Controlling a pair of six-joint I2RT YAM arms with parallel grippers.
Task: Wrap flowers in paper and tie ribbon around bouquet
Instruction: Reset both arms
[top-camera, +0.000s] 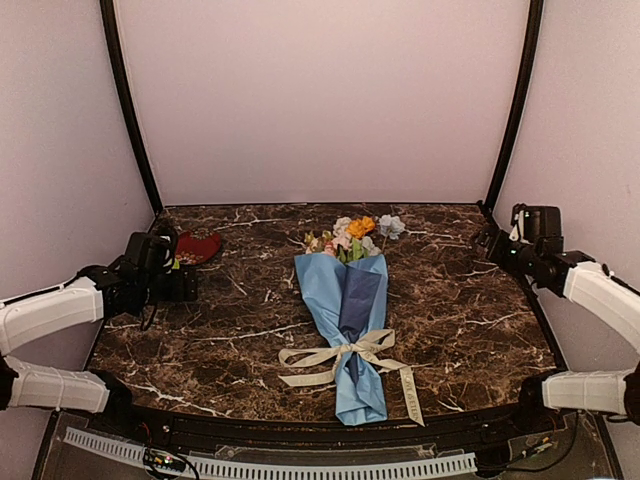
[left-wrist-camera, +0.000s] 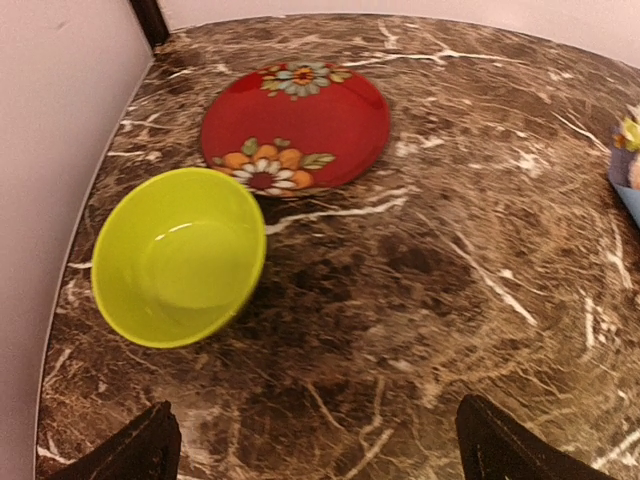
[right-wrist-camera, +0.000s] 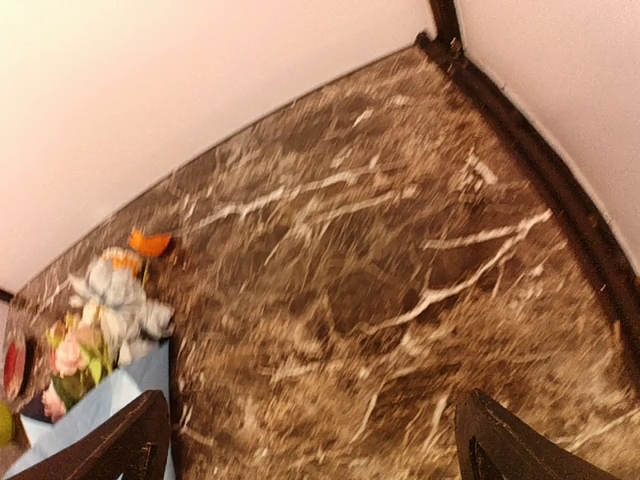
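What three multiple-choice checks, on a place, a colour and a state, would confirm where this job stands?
1. The green bowl sits:
A) on the red plate
B) beside the red plate
C) in the far right corner

2. The ribbon is:
A) cream
B) red
C) black

3. The ribbon is:
A) lying loose
B) held in the jaws
C) tied around the bouquet

Key:
1 B, the bowl stands next to the plate, not on it.
2 A, its bow and tails are cream.
3 C, a bow cinches the blue paper near the stem end.
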